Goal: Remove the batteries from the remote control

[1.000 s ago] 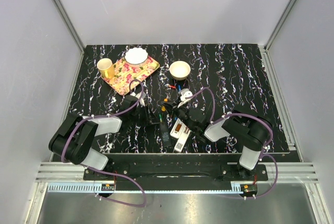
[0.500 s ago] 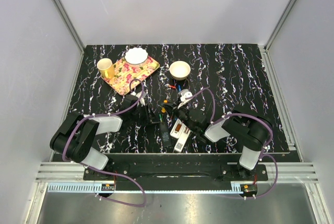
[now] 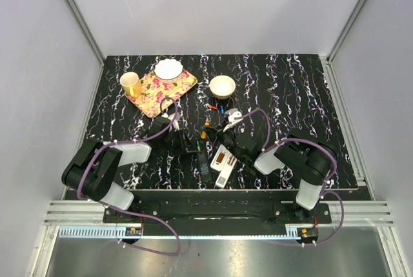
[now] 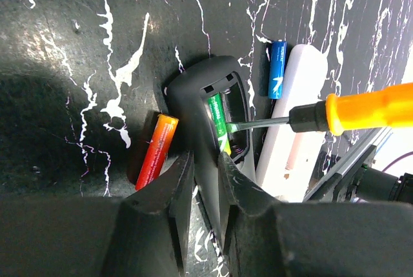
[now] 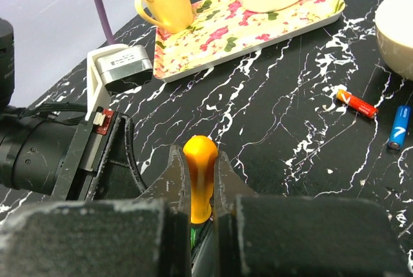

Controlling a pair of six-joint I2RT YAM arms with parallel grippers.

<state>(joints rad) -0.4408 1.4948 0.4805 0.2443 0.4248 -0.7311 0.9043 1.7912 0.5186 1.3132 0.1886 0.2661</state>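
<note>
My left gripper [image 4: 201, 161] is shut on the edge of a black remote [image 4: 200, 96] lying on the table, with its battery bay open. A green battery [image 4: 217, 114] sits in the bay. My right gripper [image 5: 199, 154] is shut on an orange-handled screwdriver [image 5: 200, 174]. The screwdriver's tip [image 4: 258, 122] touches the green battery. A red-orange battery [image 4: 157, 150] lies beside the remote. A blue battery [image 4: 277, 78] lies by a white remote [image 4: 287, 128]. A red battery [image 5: 356, 104] and another blue one [image 5: 399, 126] lie farther back. From above, both grippers [image 3: 188, 140] [image 3: 222, 136] meet at table centre.
A floral tray [image 3: 184, 86] at the back left carries a yellow cup [image 3: 130, 84] and a white dish [image 3: 168, 69]. A cream bowl [image 3: 222, 86] stands behind the batteries. A white remote [image 3: 222, 161] and a black one [image 3: 205, 167] lie near the front edge.
My right wrist has shifted slightly toward the back right with the screwdriver still in it. The left arm and the remote have not moved.
</note>
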